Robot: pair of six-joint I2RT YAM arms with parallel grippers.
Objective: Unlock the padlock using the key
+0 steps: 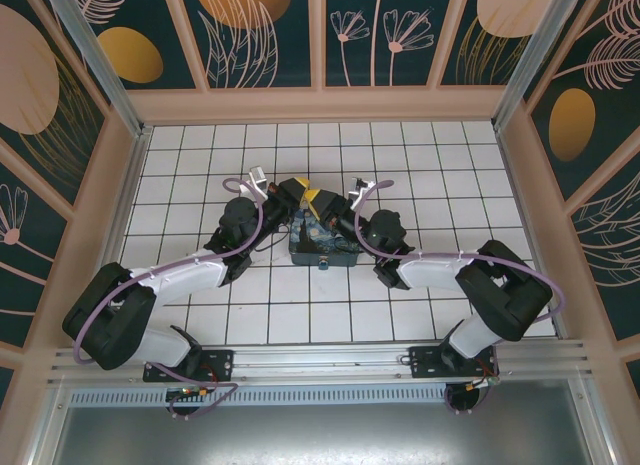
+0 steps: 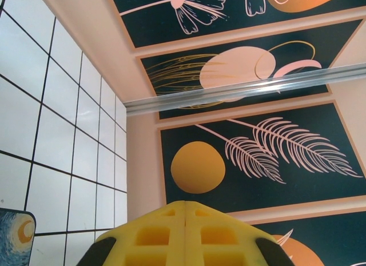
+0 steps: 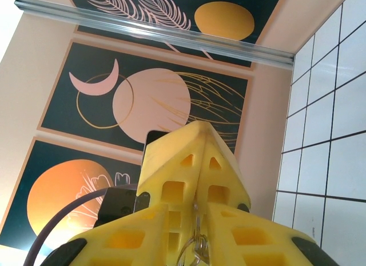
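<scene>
The left claw (image 2: pixel 185 211) is clenched, its yellow fingers pressed almost flush along one seam, most likely with something thin between them. A corner of the box (image 2: pixel 14 234), printed with a swirling blue and yellow night sky, is cut off at the edge of the left wrist view.

The right claw (image 3: pixel 199 140) is nearly closed. A thin metal loop (image 3: pixel 197 246) sits in the narrow slit between its fingers, cut off at the bottom edge. I cannot tell whether the loop is clamped, or whether it belongs to the padlock or the key.

From above, both claws meet over the box on the tiled bench (image 1: pixel 200 165) and hide much of it. The padlock and key are too small to make out there.
</scene>
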